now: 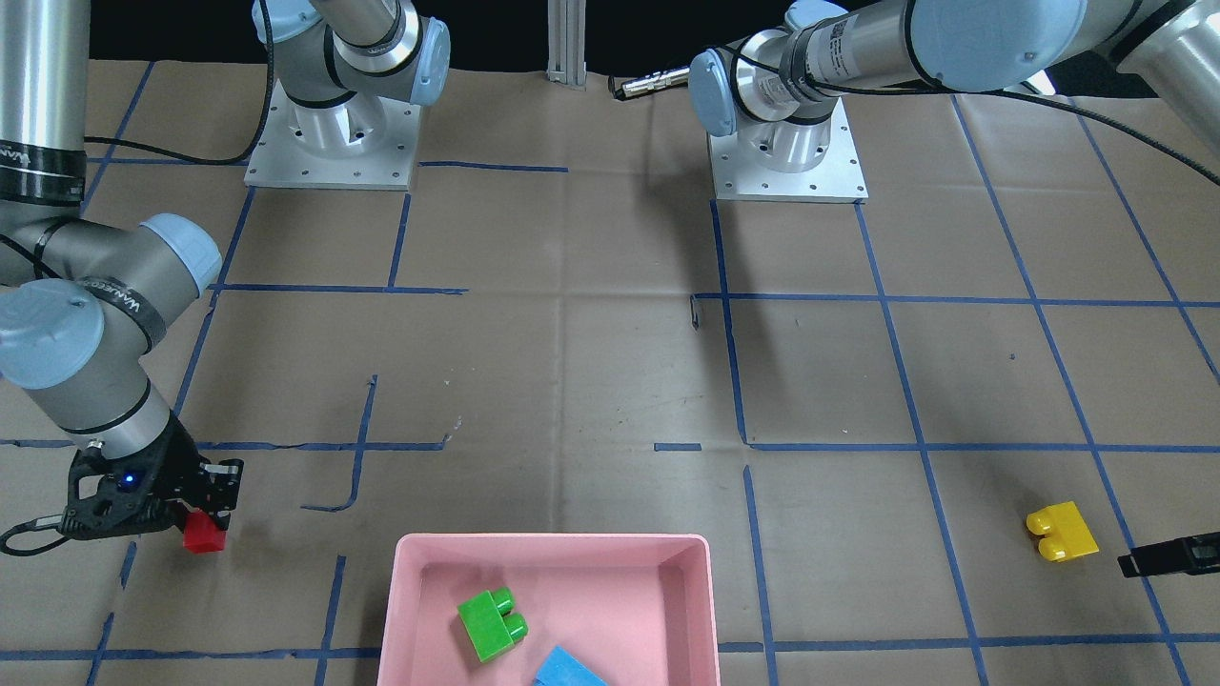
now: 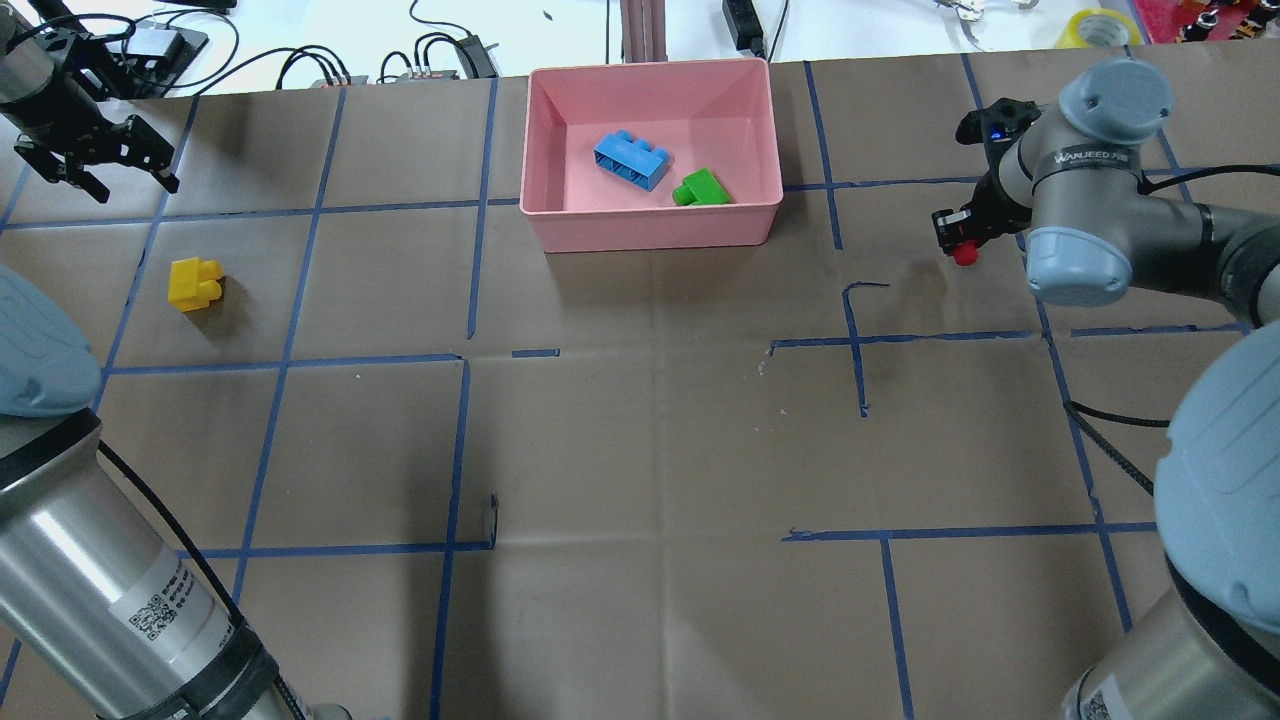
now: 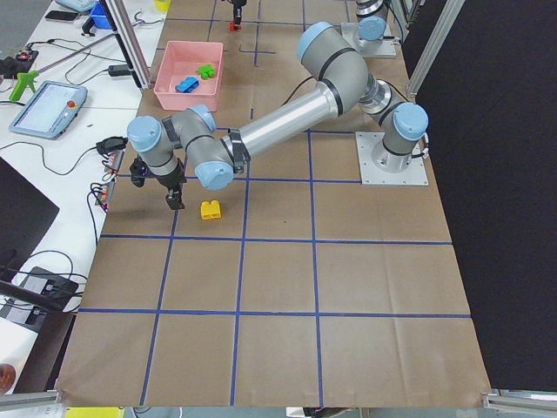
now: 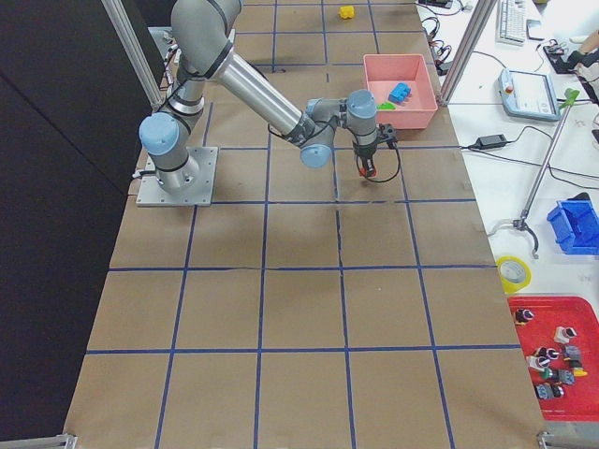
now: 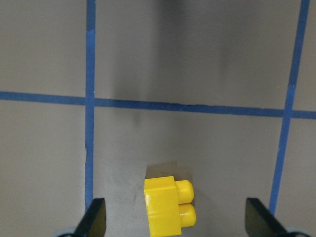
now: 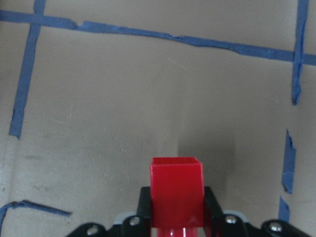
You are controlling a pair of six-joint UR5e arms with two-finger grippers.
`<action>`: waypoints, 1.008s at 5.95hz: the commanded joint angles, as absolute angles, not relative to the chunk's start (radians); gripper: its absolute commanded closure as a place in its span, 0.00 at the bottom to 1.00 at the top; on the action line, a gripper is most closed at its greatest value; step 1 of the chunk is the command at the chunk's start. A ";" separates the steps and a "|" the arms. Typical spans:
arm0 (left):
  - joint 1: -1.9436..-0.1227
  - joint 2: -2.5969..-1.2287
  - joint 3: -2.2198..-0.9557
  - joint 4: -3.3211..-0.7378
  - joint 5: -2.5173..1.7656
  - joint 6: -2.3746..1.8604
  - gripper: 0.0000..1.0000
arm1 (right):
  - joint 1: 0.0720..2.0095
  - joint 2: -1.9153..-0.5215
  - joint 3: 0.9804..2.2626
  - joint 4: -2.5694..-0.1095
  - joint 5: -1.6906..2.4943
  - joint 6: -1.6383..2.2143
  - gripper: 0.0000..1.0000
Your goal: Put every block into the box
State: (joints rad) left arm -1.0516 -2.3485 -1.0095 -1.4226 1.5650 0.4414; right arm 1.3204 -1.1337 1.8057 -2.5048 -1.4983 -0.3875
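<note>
In the overhead view, the right gripper point(image 1: 208, 522) clamps the red block point(image 1: 203, 536) at three o'clock from the box point(image 2: 650, 228), which holds the green block point(image 2: 700, 188) and blue block point(image 2: 630, 160). The left gripper point(image 2: 132, 178), jaws spread, hangs at eleven o'clock from the yellow block point(image 2: 194, 283).

I see a pink box point(image 2: 650, 228) at upper centre of the overhead view, with a light-blue block point(image 2: 630, 160) and a green block point(image 2: 700, 188) in it. A yellow block point(image 2: 194, 283) shows at left, a red block point(image 2: 964, 256) at right. The table point(image 2: 640, 430) is brown paper crossed by a grid of blue tape lines.
</note>
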 commanded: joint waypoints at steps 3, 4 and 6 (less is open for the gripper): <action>-1.029 -2.290 -1.348 -1.078 1.557 0.440 0.02 | 1.403 -1.250 1.546 -2.102 -1.486 -0.304 0.96; -1.029 -2.287 -1.368 -1.046 1.554 0.442 0.02 | 1.467 -1.243 1.489 -2.095 -1.451 -0.220 0.96; -1.029 -2.298 -1.381 -1.043 1.552 0.446 0.02 | 1.590 -1.185 1.451 -2.106 -1.321 0.089 0.95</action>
State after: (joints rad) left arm -1.0285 -2.2934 -1.3741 -1.0480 1.5544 0.4453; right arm 1.5280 -1.2174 1.4772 -2.0995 -1.3733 -0.0566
